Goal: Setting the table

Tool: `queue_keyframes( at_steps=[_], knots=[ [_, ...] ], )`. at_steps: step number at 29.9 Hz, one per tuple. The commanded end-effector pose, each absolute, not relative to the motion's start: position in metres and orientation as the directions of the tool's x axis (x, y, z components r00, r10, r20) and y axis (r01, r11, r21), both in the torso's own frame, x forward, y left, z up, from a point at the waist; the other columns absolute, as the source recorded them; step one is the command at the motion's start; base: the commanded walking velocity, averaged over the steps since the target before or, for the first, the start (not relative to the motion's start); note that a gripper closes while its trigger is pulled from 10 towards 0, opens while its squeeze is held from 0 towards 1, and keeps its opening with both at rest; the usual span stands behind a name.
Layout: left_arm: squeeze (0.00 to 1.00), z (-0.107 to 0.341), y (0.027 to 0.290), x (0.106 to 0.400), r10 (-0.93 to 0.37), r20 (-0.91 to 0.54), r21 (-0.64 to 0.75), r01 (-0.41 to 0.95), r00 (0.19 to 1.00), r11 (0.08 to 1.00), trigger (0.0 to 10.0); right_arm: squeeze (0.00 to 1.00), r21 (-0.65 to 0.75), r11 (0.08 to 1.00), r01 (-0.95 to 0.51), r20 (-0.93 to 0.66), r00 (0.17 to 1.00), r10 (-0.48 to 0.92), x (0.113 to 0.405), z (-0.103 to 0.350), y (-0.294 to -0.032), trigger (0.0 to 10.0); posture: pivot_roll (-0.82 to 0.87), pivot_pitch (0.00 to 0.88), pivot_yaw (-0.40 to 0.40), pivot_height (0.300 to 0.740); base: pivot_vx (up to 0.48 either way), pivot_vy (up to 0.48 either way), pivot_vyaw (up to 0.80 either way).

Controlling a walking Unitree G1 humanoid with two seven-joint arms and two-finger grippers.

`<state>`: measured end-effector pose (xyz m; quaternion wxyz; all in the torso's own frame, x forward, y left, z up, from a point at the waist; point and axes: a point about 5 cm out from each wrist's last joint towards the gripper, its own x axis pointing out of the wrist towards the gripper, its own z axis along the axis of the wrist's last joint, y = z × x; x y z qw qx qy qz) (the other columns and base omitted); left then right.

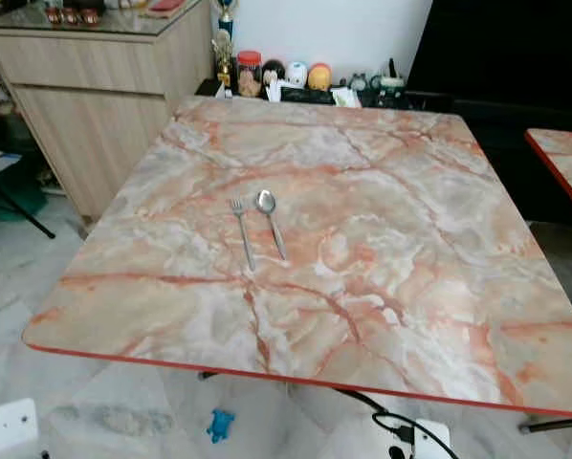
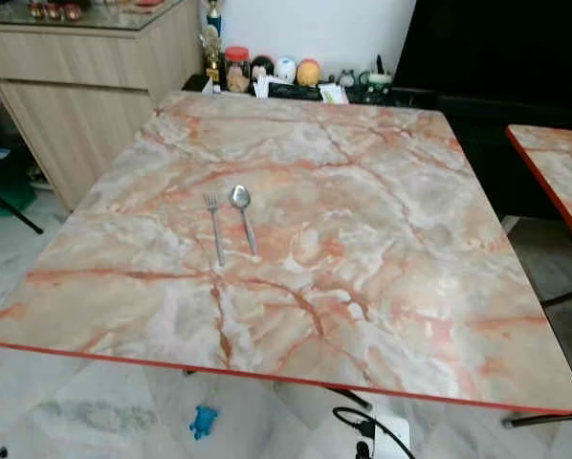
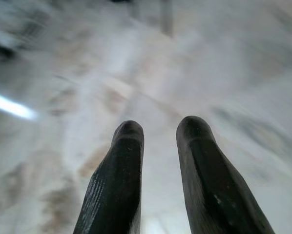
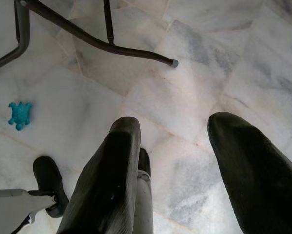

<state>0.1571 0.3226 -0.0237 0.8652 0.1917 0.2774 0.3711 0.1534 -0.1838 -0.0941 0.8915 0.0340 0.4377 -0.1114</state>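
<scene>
Left gripper [image 3: 158, 127]: hanging low and pointing mostly sideways; its two black fingers [image 3: 119, 180] sit a narrow gap apart, holding nothing; view blurred.
Right gripper [image 4: 177, 127]: pointing downward; fingers [image 4: 107, 180] spread wide apart, holding nothing.

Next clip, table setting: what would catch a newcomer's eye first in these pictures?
The big marble-patterned table with its red edge dominates the head views, and a fork and spoon lie side by side, close but apart, left of its middle. A small blue turtle toy sits on the pale floor below the near edge. The left end effector and right end effector both hang open over that floor, holding nothing.
</scene>
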Motion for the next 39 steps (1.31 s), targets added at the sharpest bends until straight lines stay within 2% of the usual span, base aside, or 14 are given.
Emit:
queue_keyframes(
  at_steps=[1, 3, 4, 6, 9, 14, 29, 39],
  knots=[
    [0.0, -0.036, 0.309, 0.161, 0.659, -0.425, 0.52, -0.429, 0.62, 0.738, 10.0, 0.0, -0.042, 0.972, 0.231, -0.79, 0.588, -0.174, 0.152, -0.095, -0.185, 10.0, 0.11, 0.0, -0.036, 0.74, 0.0, 0.0, 0.0],
    [0.0, -0.04, 0.305, 0.161, 0.64, -0.451, 0.51, -0.409, 0.622, 0.757, 10.0, 0.0, -0.042, 0.972, 0.233, -0.79, 0.588, -0.175, 0.152, -0.095, -0.185, 10.0, 0.12, 0.0, -0.036, 0.74, 0.0, 0.0, 0.0],
    [0.0, -0.051, 0.29, 0.165, 0.537, -0.551, 0.453, -0.312, 0.638, 0.835, 10.0, 0.0, -0.041, 0.972, 0.233, -0.789, 0.589, -0.174, 0.153, -0.094, -0.185, 10.0, 0.12, 0.0, -0.039, 0.74, 0.0, 0.0, 0.0],
    [0.0, -0.054, 0.285, 0.167, 0.506, -0.571, 0.434, -0.285, 0.646, 0.854, 10.0, 0.0, -0.04, 0.972, 0.234, -0.789, 0.589, -0.174, 0.153, -0.094, -0.184, 10.0, 0.12, 0.0, -0.039, 0.74, 0.0, 0.0, 0.0],
    [0.0, -0.065, 0.26, 0.174, 0.335, -0.671, 0.326, -0.142, 0.662, 0.935, 10.0, 0.0, -0.04, 0.971, 0.235, -0.789, 0.589, -0.175, 0.153, -0.094, -0.185, 10.0, 0.11, 0.0, -0.041, 0.74, 0.0, 0.0, 0.0],
    [0.0, -0.075, 0.235, 0.176, 0.199, -0.752, 0.227, -0.037, 0.628, 0.973, 10.0, 0.0, -0.037, 0.968, 0.247, -0.786, 0.591, -0.181, 0.153, -0.094, -0.185, 10.0, 0.1, 0.0, -0.04, 0.74, 0.0, 0.0, 0.0],
    [0.0, -0.078, 0.233, 0.173, 0.195, -0.765, 0.21, -0.049, 0.614, 0.976, 10.0, 0.0, -0.035, 0.971, 0.238, -0.788, 0.591, -0.173, 0.154, -0.094, -0.184, 10.0, 0.1, 0.0, -0.04, 0.74, 0.0, 0.248, 0.0],
    [0.0, -0.079, 0.231, 0.172, 0.197, -0.765, 0.213, -0.047, 0.613, 0.976, 10.0, 0.0, -0.032, 0.97, 0.239, -0.787, 0.592, -0.172, 0.154, -0.094, -0.184, 10.0, 0.1, 0.0, -0.039, 0.74, 0.0, 0.0, 0.0]
  ],
)
